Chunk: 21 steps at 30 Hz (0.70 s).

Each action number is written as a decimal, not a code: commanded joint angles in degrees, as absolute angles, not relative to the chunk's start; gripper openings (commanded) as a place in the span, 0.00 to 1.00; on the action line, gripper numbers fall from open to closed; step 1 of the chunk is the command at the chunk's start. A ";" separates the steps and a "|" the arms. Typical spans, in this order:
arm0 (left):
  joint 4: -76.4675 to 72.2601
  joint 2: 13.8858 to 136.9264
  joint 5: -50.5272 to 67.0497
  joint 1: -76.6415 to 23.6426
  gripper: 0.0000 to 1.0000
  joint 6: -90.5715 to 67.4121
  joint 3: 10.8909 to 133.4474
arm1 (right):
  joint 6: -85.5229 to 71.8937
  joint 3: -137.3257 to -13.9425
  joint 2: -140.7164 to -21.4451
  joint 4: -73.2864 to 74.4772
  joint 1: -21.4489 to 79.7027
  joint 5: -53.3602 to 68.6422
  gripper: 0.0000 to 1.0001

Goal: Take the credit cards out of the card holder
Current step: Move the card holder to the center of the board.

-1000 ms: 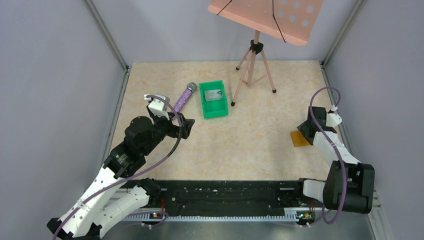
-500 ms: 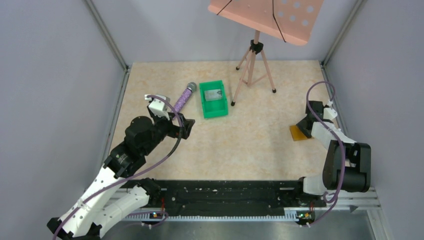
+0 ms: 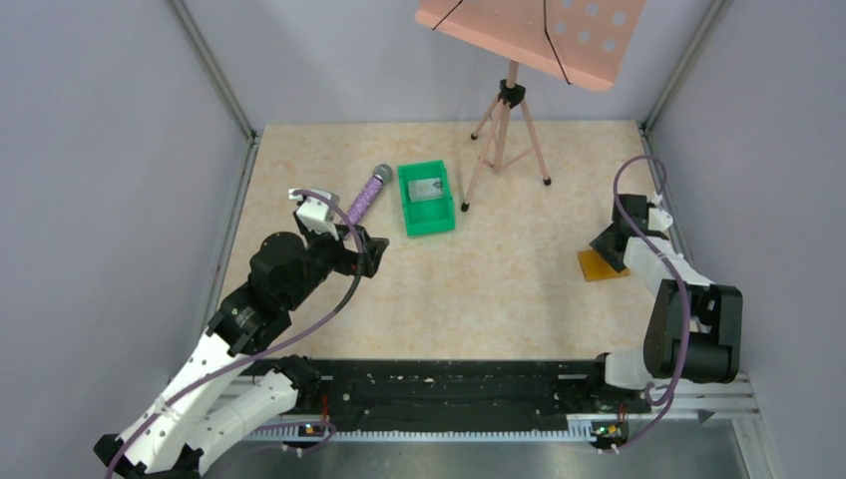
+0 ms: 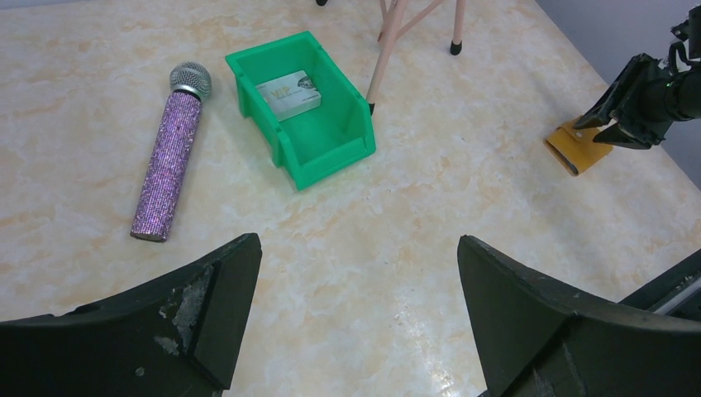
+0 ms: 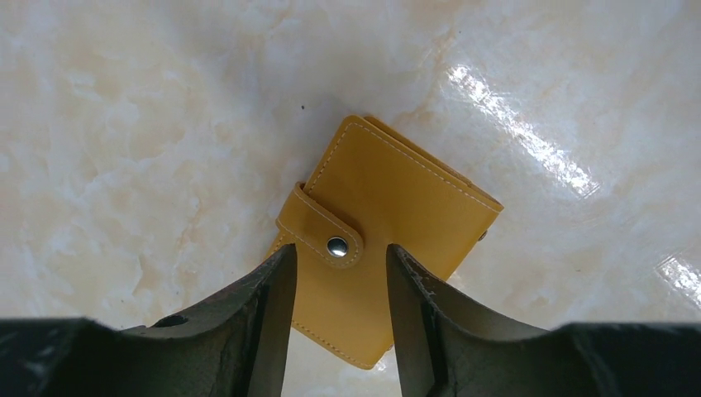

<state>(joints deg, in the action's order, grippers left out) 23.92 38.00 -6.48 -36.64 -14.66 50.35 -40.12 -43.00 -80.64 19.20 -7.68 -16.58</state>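
Observation:
The card holder (image 3: 597, 266) is a tan-yellow wallet lying flat and snapped closed near the table's right edge; it also shows in the left wrist view (image 4: 574, 147). My right gripper (image 3: 609, 246) hovers just over it. In the right wrist view its jaws stand a little apart (image 5: 339, 252), and the card holder (image 5: 405, 207) with its snap tab shows between and beyond them, not pinched. A small white box (image 3: 426, 188) (image 4: 288, 93) lies inside the green bin. My left gripper (image 3: 371, 249) (image 4: 355, 244) is wide open and empty over bare table.
The green bin (image 3: 442, 222) (image 4: 331, 157) sits at centre back, with a purple glitter microphone (image 3: 365, 195) (image 4: 169, 153) left of it. A pink music stand on a tripod (image 3: 509, 130) stands behind. Walls close in on both sides.
The right arm folded its elbow back and its gripper moved slightly toward the back, staying over the card holder, which sits a little farther back. The left arm has not moved.

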 commanded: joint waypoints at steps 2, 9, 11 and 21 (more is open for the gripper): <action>21.07 37.82 -6.94 -36.83 0.94 -14.13 50.16 | -37.38 -47.45 -82.34 19.60 -8.35 -15.38 0.47; 21.59 37.81 -7.82 -36.81 0.94 -14.15 50.49 | -35.73 -48.23 -86.66 19.64 -8.35 -11.59 0.48; 21.39 37.66 -7.95 -36.84 0.94 -13.98 50.29 | -35.57 -47.73 -87.67 19.72 -8.35 -10.29 0.48; 21.84 38.82 -7.60 -36.88 0.94 -12.83 50.38 | -27.25 -45.31 -91.98 19.20 -4.40 1.84 0.43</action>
